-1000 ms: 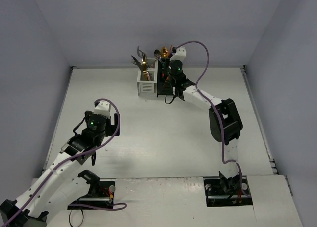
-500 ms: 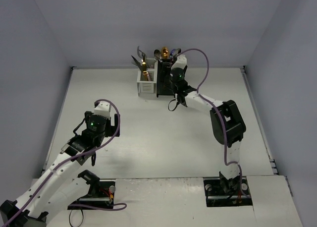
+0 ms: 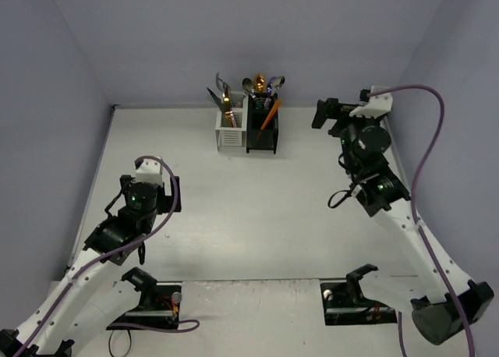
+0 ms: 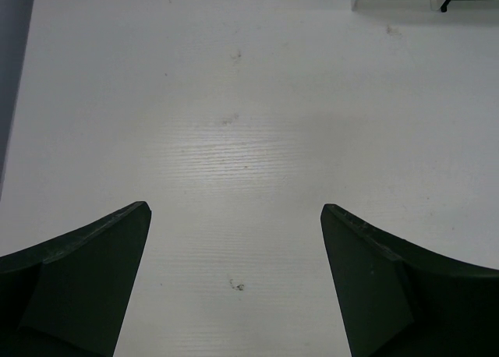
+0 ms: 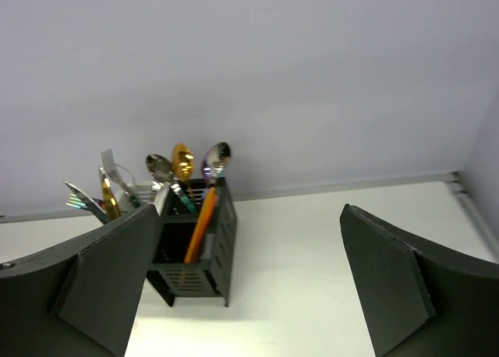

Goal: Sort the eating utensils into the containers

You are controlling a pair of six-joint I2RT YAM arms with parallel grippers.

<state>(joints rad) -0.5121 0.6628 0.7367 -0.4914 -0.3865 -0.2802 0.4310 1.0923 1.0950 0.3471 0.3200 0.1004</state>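
Utensils upright in 2 caddies, orange chopstick tilts right; left gripper, right gripper spread, empty.

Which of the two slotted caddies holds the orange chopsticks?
The black rectangular slotted caddy, on the right of the pair in the top view. The thin orange chopsticks lean out of it; the white slotted caddy beside it has none.

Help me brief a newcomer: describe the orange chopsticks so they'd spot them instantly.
Near the far edge of the table stand two joined caddies. In the black caddy, right of the white caddy, the orange chopsticks lean among spoons. They alone are bright orange, thin sticks with no bowl on top.
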